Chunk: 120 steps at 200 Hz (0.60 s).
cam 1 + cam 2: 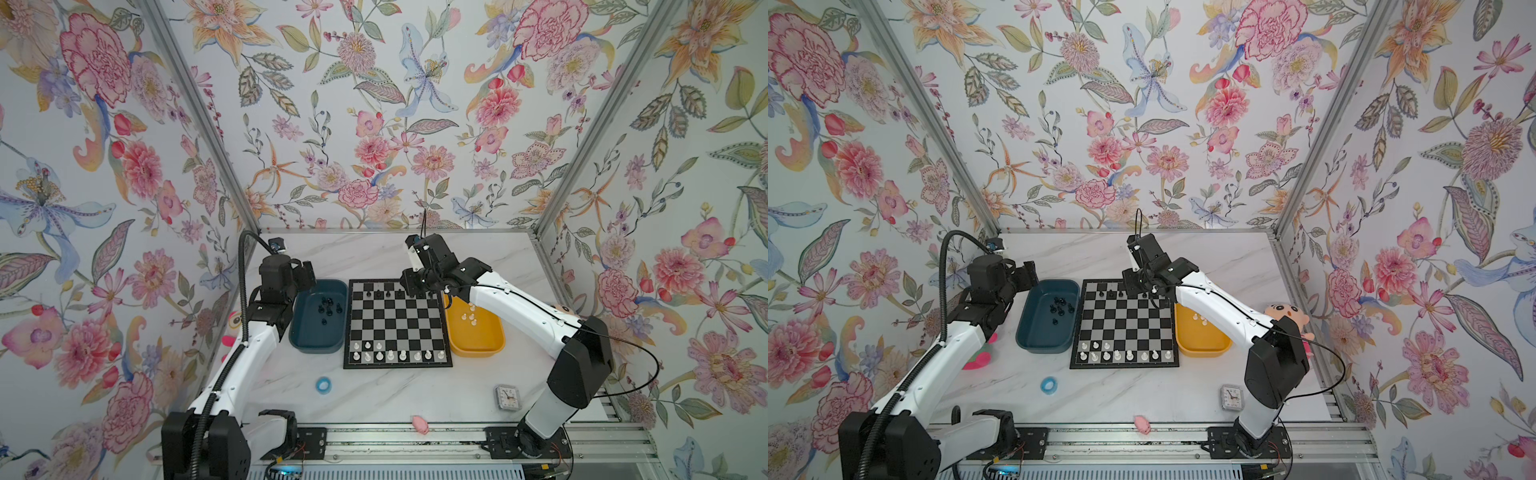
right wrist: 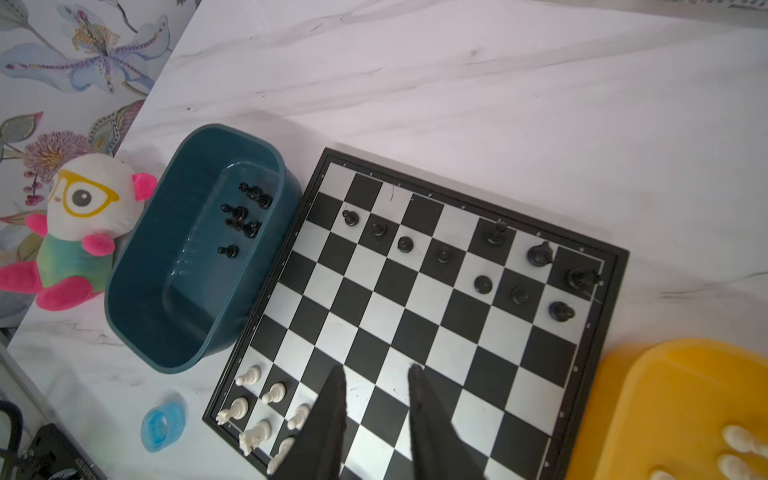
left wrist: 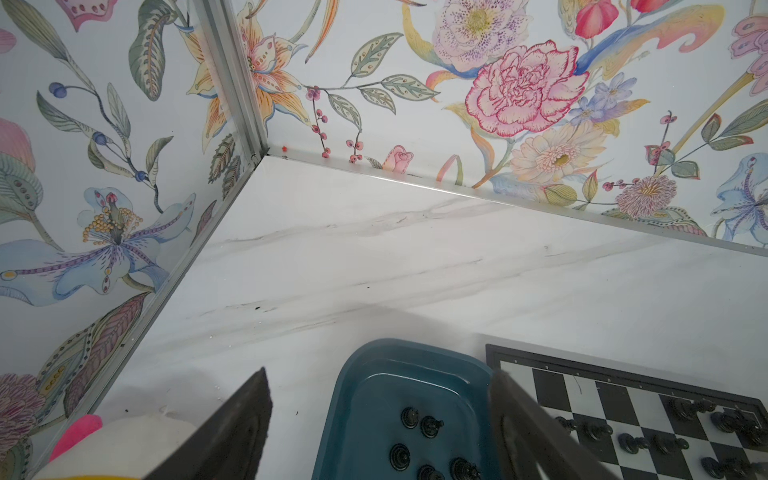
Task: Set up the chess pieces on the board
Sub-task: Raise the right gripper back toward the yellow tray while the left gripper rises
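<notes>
In both top views the right arm (image 1: 511, 307) hides the board's (image 1: 397, 328) far right corner.

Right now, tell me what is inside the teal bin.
Only black chess pieces, a small cluster on the floor of the teal bin; they overlap, so no exact count. In a top view the left gripper covers its far corner.

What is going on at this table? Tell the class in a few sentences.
Two robot arms are setting up a chess set. The board is part filled: white pieces along its near edge, black pieces at its far edge. Spare black ones lie in the teal bin, spare white ones in the yellow bin. The left gripper is open at the teal bin; the right gripper is open and empty over the board.
</notes>
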Tool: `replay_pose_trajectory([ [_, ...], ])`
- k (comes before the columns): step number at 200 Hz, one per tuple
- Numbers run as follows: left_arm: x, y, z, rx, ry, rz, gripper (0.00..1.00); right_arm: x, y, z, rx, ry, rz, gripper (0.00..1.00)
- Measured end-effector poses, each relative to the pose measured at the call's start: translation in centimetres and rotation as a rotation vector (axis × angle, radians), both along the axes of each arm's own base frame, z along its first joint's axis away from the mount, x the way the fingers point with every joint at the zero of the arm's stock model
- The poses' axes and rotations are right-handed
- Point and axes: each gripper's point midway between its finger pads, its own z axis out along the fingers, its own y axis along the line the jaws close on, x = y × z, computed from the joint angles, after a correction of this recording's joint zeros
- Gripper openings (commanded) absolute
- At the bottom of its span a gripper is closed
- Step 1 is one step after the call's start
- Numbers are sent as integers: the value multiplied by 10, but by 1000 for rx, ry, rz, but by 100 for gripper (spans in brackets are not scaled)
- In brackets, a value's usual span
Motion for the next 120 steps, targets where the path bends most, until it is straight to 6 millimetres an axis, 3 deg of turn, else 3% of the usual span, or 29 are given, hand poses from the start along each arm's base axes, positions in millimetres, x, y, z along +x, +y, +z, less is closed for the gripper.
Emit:
replay_pose_trajectory([
  [22,4,-5,-3,5,85,-10,69,20,-17,10,38,-38,-33,29],
  [42,0,-14,-22,4,192,-38,63,33,-29,19,67,-72,-50,29],
  [80,-31,-31,-74,-12,416,-92,58,43,-45,14,96,-78,-63,29],
  [120,-56,-44,-107,-51,521,-115,52,43,-48,6,119,-51,-43,28],
])
